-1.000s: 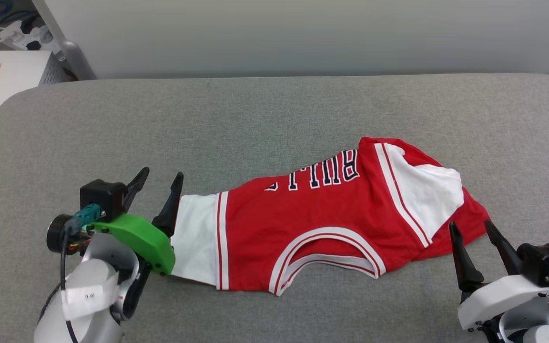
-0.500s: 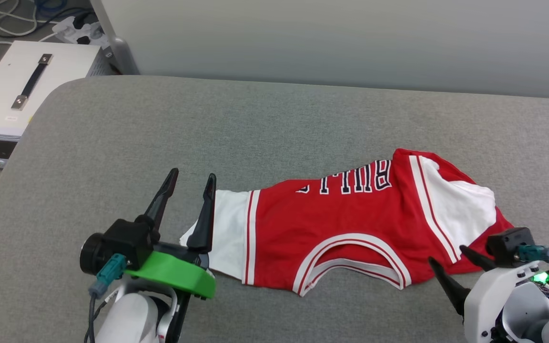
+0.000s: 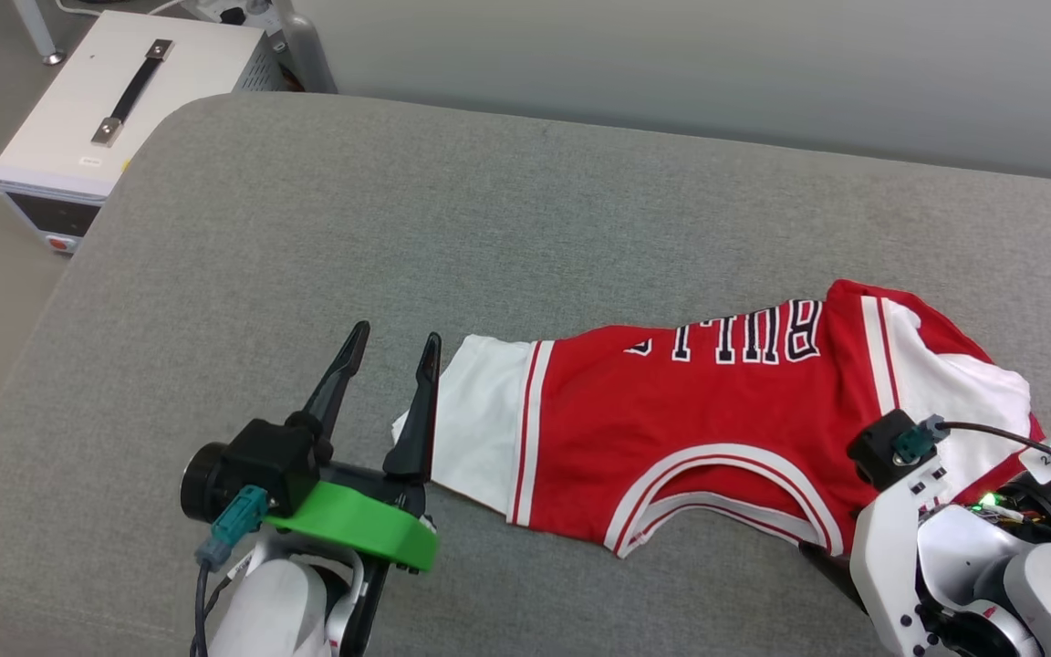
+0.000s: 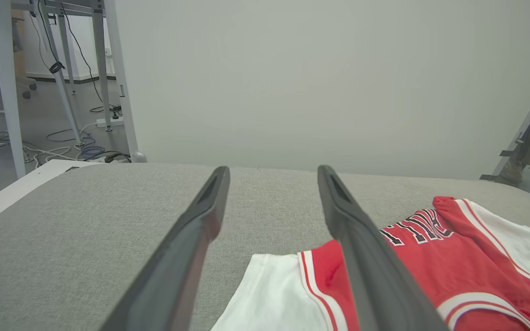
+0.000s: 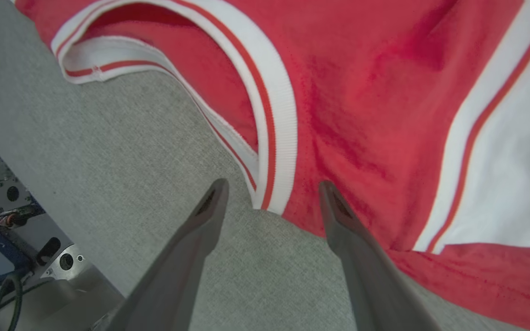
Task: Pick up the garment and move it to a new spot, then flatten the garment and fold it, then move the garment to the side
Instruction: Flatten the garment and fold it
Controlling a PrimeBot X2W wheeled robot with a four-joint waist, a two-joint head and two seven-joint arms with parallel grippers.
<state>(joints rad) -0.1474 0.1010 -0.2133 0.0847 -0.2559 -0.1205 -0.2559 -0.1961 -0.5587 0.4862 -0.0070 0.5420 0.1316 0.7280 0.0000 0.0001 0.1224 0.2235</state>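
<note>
Nearest you, at the bottom of the head view, both arms reach in over a grey padded surface [image 3: 489, 210].

At the lower left, the left gripper [image 3: 398, 333] has its two dark fingers spread apart with nothing between them. They point away from the robot. Its inner finger stands just beside the edge of a white sleeve; it is held above the cloth, not touching it.

At the lower right, the right arm's pale wrist leans over the near right part of the garment [image 3: 699, 429]. In the right wrist view, the right gripper [image 5: 273, 184] is also spread wide and grips nothing. One fingertip is over bare grey surface and the other over red fabric, with the end of the striped neckline between them. Contact cannot be judged.

The garment lies on the surface in the right half of the head view, stretched sideways. One white sleeve points to the robot's left, the other lies at the right end, and the curved neckline faces the robot. The black "BULLS" lettering runs upside down along its far edge.

Farther back on the left, beyond the surface's rounded corner, a white box [image 3: 124, 91] with a black handle sits lower down. A plain pale wall [image 3: 671, 64] closes the background.
</note>
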